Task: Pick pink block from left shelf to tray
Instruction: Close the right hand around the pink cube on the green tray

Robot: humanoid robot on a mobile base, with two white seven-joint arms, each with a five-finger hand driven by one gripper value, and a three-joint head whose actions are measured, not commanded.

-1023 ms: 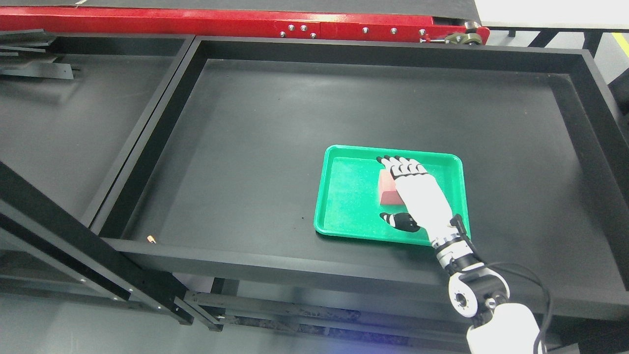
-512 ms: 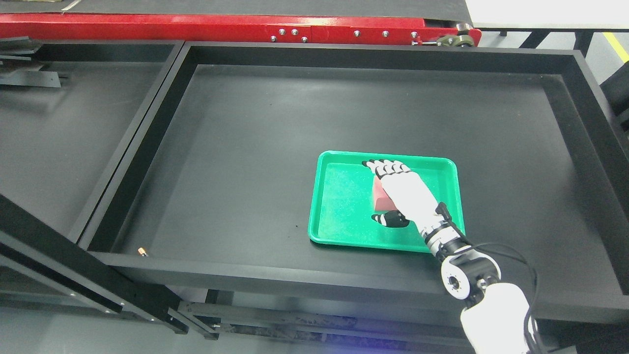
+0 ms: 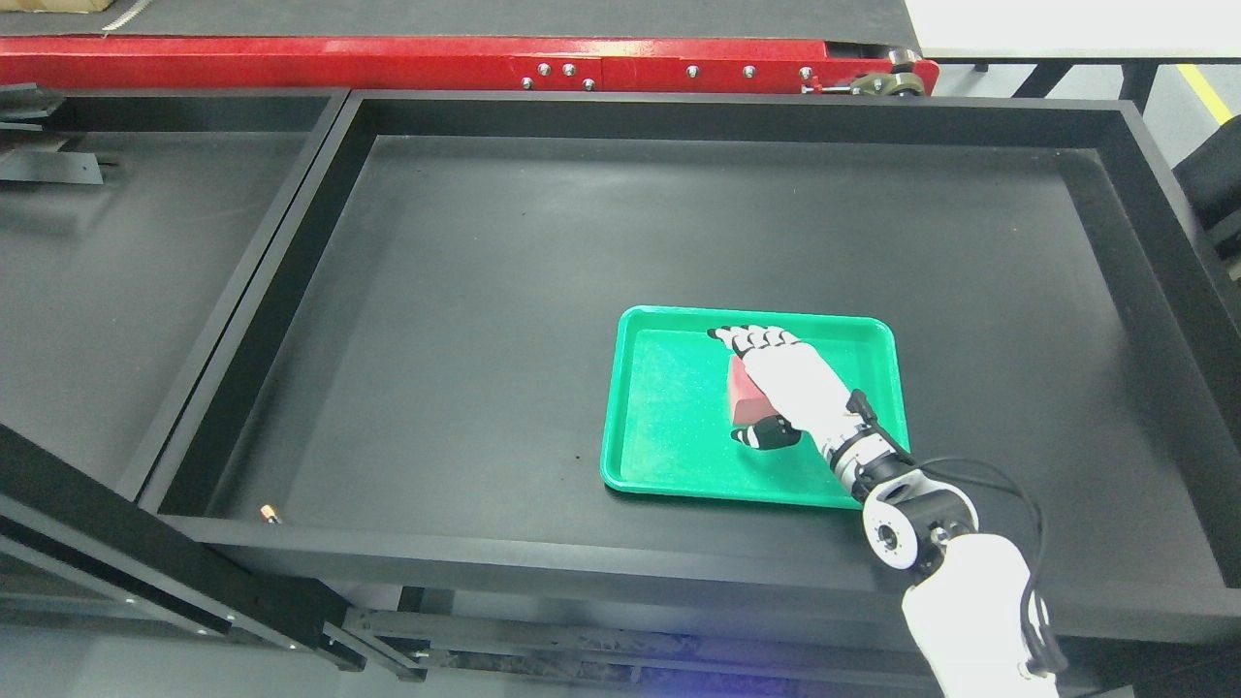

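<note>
The pink block [image 3: 742, 396] lies in the green tray [image 3: 669, 427] on the floor of the big black shelf bin. My right hand [image 3: 751, 388] comes in from the lower right and lies over the block, hiding most of it. Its fingers [image 3: 751, 339] stretch straight past the block's far end, and the thumb [image 3: 766, 434] sits by its near end. The hand looks open, resting on the block rather than clamped on it. The left arm is out of view.
The black bin's raised walls [image 3: 582, 553] surround the tray. A second black bin [image 3: 116, 252] lies to the left. A red conveyor frame [image 3: 436, 63] runs along the back. A small tan bit [image 3: 270, 512] lies at the bin's front left corner.
The camera has shifted, moving the whole scene left and down. My right wrist has drawn in toward the fingertips and the thumb has come closer to the block; the block stays in the tray.
</note>
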